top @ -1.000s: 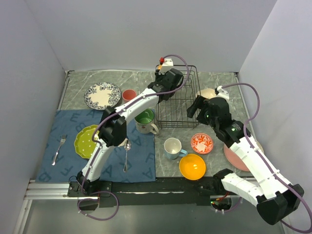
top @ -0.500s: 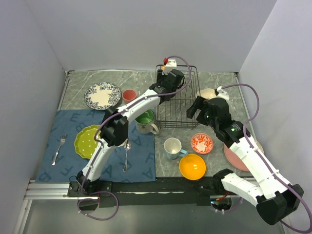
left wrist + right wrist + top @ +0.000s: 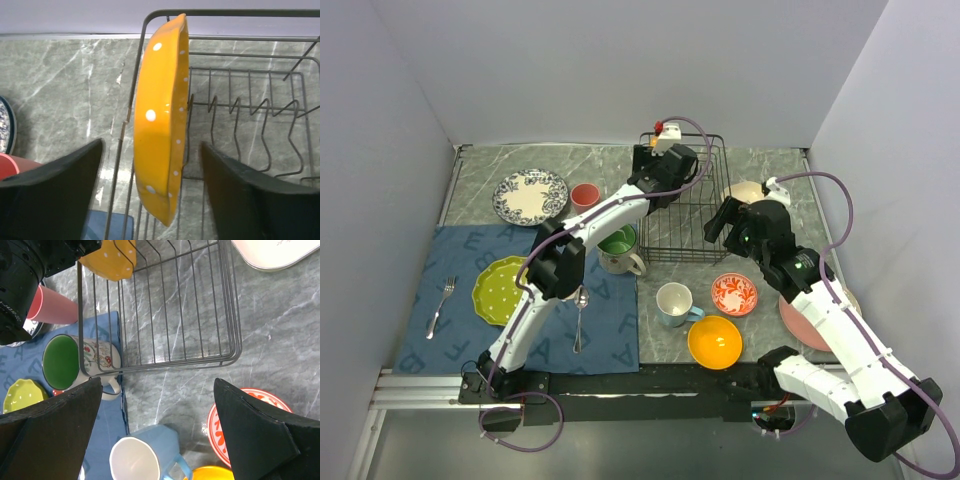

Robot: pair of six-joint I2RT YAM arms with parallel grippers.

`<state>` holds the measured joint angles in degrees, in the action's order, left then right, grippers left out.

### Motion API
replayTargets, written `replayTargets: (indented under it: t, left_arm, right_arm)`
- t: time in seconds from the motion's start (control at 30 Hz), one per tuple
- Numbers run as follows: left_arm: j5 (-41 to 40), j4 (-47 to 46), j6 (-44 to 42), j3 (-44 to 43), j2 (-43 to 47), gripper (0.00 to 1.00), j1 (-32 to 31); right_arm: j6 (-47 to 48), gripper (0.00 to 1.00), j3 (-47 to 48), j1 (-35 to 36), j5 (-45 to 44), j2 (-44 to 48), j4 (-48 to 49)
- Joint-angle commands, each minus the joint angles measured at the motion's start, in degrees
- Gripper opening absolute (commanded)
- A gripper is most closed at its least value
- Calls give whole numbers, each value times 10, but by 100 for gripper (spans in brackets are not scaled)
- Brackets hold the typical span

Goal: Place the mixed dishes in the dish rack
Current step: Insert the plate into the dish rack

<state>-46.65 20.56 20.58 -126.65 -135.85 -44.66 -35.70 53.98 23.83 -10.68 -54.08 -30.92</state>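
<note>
An orange white-dotted plate (image 3: 160, 120) stands on edge in the left end of the black wire dish rack (image 3: 225, 12). My left gripper (image 3: 151, 145) is open astride it, with a gap between each finger and the plate. From above, the left gripper (image 3: 660, 165) covers the dish rack's (image 3: 705, 215) far left corner. My right gripper (image 3: 728, 225) hovers open and empty by the rack's right side. The right wrist view looks down on the rack (image 3: 175, 366), a blue mug (image 3: 145, 455) and a red-patterned dish (image 3: 240, 425).
On the blue mat (image 3: 460, 260) lie a lime plate (image 3: 498, 290), fork (image 3: 440, 305) and spoon (image 3: 580, 315). A green-lined mug (image 3: 617, 245), pink cup (image 3: 585, 195), patterned plate (image 3: 530, 196), orange bowl (image 3: 714, 342), pink plate (image 3: 810, 322) and cream dish (image 3: 745, 190) surround the rack.
My left gripper's jaws have spread apart and let go of the orange plate, which now stands in the rack. The right arm has not moved.
</note>
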Motion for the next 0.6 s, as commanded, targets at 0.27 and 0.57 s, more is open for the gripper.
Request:
replayTargets:
  t: [0.27,0.57]
  left_arm:
    - [34,-10,13,48,151,97,6]
    - [306,-74,160,313,359,97,156]
  right_arm:
    - [14,100,39,-8,5,-7,5]
    - [34,100,64,-11,27,-18,14]
